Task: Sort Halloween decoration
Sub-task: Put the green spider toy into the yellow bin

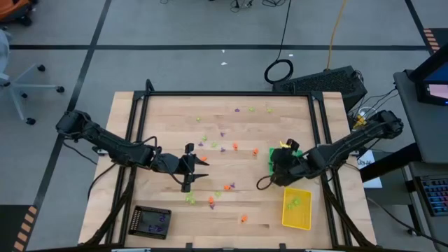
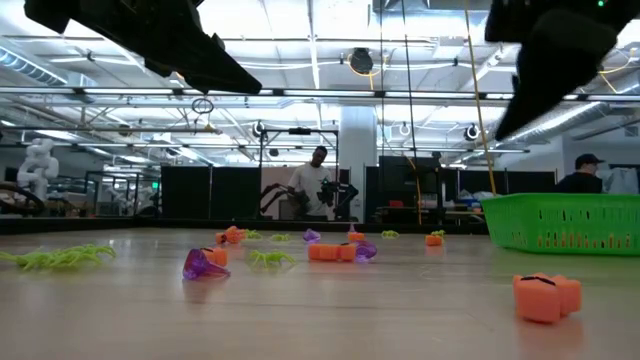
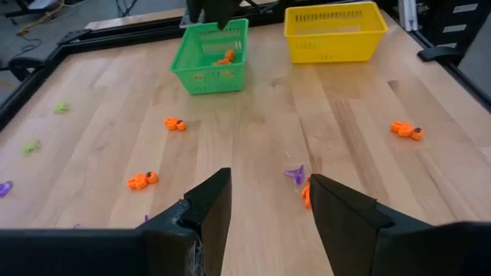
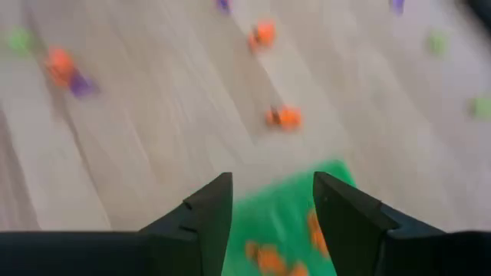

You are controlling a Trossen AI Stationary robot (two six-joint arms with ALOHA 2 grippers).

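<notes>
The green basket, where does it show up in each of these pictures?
High view: green basket right of centre, mostly under the right arm.
Low view: far right.
Left wrist view: top centre.
Right wrist view: bottom, between the fingers.
Shared landmark: the yellow basket beside it.

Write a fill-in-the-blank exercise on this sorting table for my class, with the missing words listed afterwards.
1. The right tool hangs open over the ____ basket.
2. The trinkets lying in that basket are ____ in colour.
3. The basket beside it is ____.
4. The left tool hovers with its fingers ____ over the wooden table.

Missing words: green; orange; yellow; open
</notes>
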